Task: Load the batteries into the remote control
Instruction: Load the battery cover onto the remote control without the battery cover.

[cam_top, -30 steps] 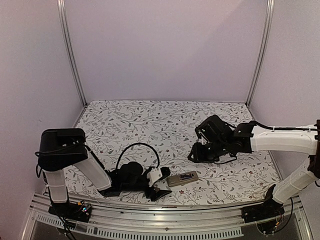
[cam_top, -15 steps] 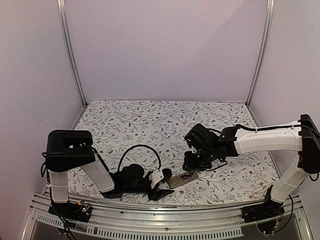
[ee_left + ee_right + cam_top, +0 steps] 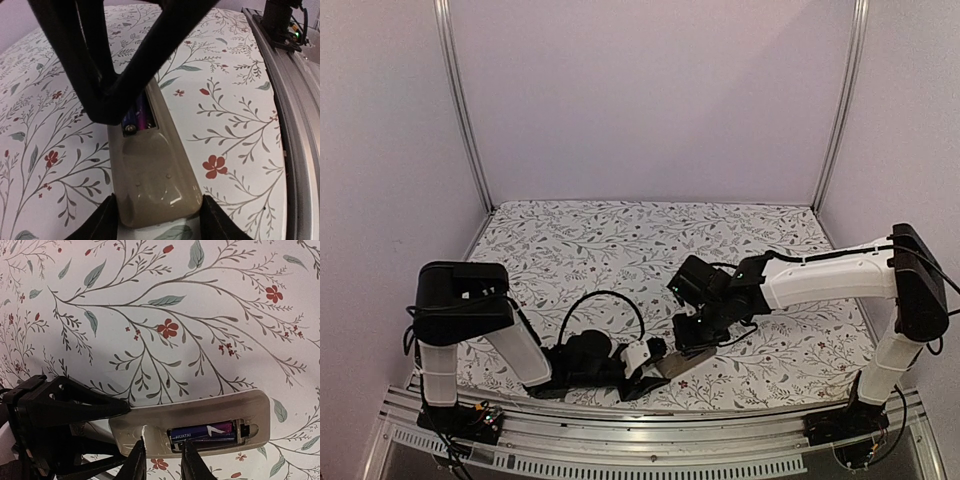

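Remote control [image 3: 150,429] sits back-up, battery [image 3: 200,431] in its recess. Left gripper [image 3: 159,220] is part open around its 9 o'clock end; right gripper [image 3: 162,461] is slightly spread.

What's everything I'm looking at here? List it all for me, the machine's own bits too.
remote control: one, tan-grey back up, battery slot uncovered, near the table's front edge
battery: at least one, dark with a purple-blue label, lying in the remote's slot; a second is hard to confirm
tablecloth: one, white with a leaf-and-flower print, over the table
rail: one, silver, along the near edge
walls: pale lilac, behind and at both sides
left arm: one, black and white, lying low
right arm: one, black and white, reaching across
left end effector: black, part open around the remote's end
right end effector: black, fingers slightly parted over the slot
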`<state>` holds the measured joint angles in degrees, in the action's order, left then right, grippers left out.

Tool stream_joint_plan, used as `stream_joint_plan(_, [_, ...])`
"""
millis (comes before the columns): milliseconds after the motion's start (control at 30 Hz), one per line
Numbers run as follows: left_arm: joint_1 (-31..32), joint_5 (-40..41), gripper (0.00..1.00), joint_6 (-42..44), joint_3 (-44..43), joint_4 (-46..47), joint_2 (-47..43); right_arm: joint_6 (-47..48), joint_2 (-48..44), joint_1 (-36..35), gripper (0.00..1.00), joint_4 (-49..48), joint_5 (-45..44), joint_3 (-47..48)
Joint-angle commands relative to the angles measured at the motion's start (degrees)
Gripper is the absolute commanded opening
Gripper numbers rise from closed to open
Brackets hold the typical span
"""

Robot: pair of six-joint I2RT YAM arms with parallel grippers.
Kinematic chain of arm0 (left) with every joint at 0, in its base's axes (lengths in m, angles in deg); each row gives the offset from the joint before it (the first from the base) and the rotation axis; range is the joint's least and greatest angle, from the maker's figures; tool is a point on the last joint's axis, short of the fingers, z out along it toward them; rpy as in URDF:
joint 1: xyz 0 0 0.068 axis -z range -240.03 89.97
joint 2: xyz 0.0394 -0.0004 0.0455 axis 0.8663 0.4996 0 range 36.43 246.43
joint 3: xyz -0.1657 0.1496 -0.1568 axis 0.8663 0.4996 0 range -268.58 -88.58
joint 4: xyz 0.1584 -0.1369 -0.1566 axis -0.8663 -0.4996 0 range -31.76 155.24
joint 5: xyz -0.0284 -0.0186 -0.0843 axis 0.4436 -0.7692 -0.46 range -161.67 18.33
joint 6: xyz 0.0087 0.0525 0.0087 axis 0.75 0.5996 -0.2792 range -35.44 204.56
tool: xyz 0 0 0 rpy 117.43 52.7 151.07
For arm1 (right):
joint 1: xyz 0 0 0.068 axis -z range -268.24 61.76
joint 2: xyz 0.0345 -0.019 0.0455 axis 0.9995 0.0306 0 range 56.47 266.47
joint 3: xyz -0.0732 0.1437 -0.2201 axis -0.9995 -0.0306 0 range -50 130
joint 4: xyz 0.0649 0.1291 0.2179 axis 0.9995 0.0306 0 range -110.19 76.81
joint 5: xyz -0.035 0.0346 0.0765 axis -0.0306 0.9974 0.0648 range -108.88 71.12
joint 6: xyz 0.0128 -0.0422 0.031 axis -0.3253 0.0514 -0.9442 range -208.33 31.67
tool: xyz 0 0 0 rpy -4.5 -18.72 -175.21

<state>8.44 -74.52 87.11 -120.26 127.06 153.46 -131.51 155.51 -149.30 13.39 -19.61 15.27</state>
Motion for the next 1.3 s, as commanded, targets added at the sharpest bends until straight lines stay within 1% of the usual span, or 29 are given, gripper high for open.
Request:
stream_joint_plan(0, [0.86, 2.71, 0.51, 0.18, -0.53, -3.75, 1.91, 3.56, 2.28, -0.22, 0.23, 2.76, -1.32, 1.86])
stream_joint_plan(67, [0.89, 2.7, 0.52, -0.04, -0.32, -3.43, 1.88, 4.16, 2.26, -0.14, 0.22, 2.55, -1.7, 1.66])
stream_joint_plan(100, [0.96, 2.68, 0.56, -0.07, -0.32, -3.44, 1.91, 4.35, 2.22, 0.01, 0.23, 2.55, -1.87, 1.57])
stream_joint_plan(167, [1.23, 4.8, 0.69, 0.04, -0.61, -3.61, 1.88, 4.52, 2.12, 0.43, 0.23, 2.5, -1.91, 1.3])
stream_joint_plan(200, [1.42, 5.66, 0.72, -0.09, -0.91, -3.94, 1.96, 4.51, 1.96, 0.64, 0.23, 2.31, -1.93, 1.15])
stream_joint_plan(267, [2.61, 7.59, 0.73, -0.59, -1.89, -4.96, 2.33, 4.42, 1.28, 1.0, 0.22, 1.99, -2.33, 0.82])
stream_joint_plan(333, [3.72, 10.38, 0.72, -0.98, -2.43, -4.7, 3.21, 4.38, 0.78, 1.24, 0.21, 1.72, -2.51, 0.57])
stream_joint_plan(400, [4.21, 12.13, 0.68, -1.21, -2.54, -4.06, 3.77, 4.33, 0.47, 1.29, 0.21, 1.39, -2.5, 0.2])
stream_joint_plan(533, [4.5, 11.02, 0.62, -0.81, -2.48, -3.89, 3.79, 4.37, 0.26, 1.37, 0.21, 1.01, -2.02, -0.79])
stream_joint_plan(633, [4.69, 11.47, 0.58, -0.74, -2.51, -3.95, 3.99, 6.2, 0.43, 1.36, 0.22, -0.19, -0.09, -1.0])
stream_joint_plan(700, [4.68, 11.81, 0.53, -0.79, -2.42, -3.84, 3.93, 7.42, 0.46, 1.55, 0.23, -1.36, 1.59, -2.06])
stream_joint_plan(800, [4.74, 11.58, 0.48, -0.79, -2.13, -3.51, 3.87, 8.0, -0.43, 1.88, 0.22, -2.9, 1.91, -3.81])
stream_joint_plan(967, [4.67, 11.42, 0.47, -0.74, -2.23, -3.55, 3.93, 9.01, -0.11, 1.93, 0.15, -3.26, 1.06, -3.29])
stream_joint_plan(1267, [4.74, 11.37, 0.47, -0.7, -2.22, -3.53, 3.91, 9.78, 0.6, 1.91, 0.17, -3.61, 1.93, -3.32])
